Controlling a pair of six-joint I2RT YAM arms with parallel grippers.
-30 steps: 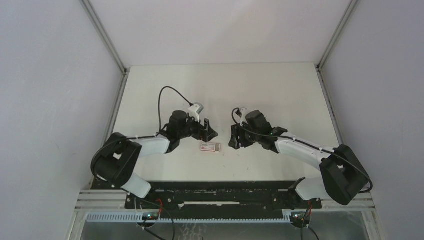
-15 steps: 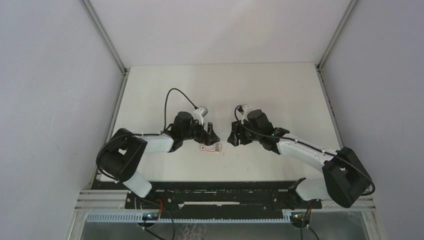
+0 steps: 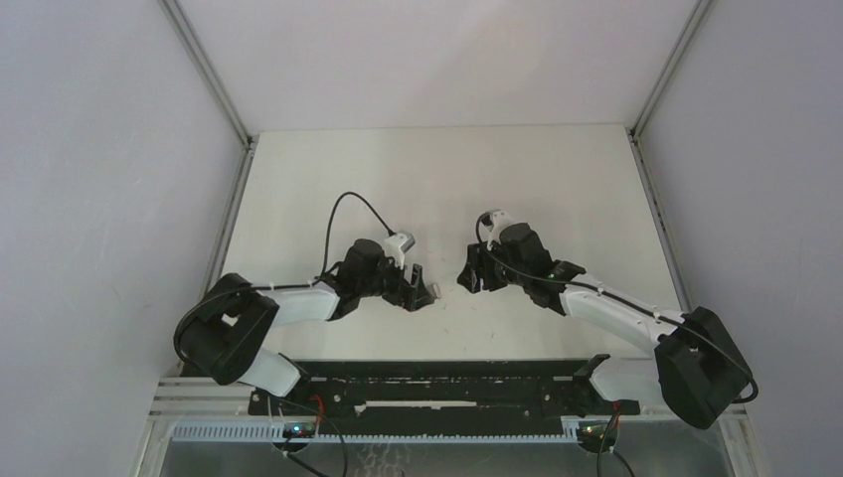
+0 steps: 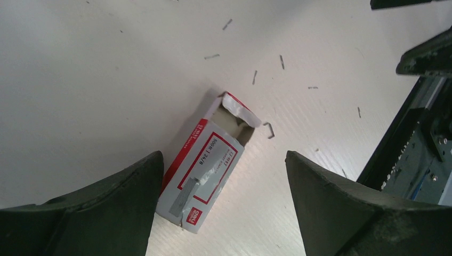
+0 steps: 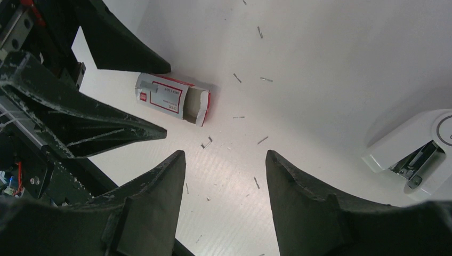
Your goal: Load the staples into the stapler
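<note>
Top external view: the two arms reach in from the near edge of the white worktop (image 3: 557, 169). Their tips sit close together, nearer that edge than the far one and about midway between the left and right edges.

The left claw (image 3: 416, 288) hangs low over a small red-and-white cardboard staple box (image 4: 205, 165), which lies flat on the worktop. From the left wrist, the box has one end torn open, with its white flap (image 4: 241, 109) bent up. The inside is in shadow, so I cannot tell whether any staples are in it. The claw's two dark fingers (image 4: 106, 208) are spread wide, one on each side of the box, and hold nothing. One fingertip overlaps the box's long edge, but I cannot tell whether it touches. Loose metal staples (image 4: 268, 129) are scattered on the surface past the box's open end.

The right claw (image 5: 224, 160) is only partly open and holds nothing, hovering over more scattered staples. Off to its side, well apart from the box, lies a white plastic stapler (image 5: 421, 152) with a dark metal part showing in its opening.
</note>
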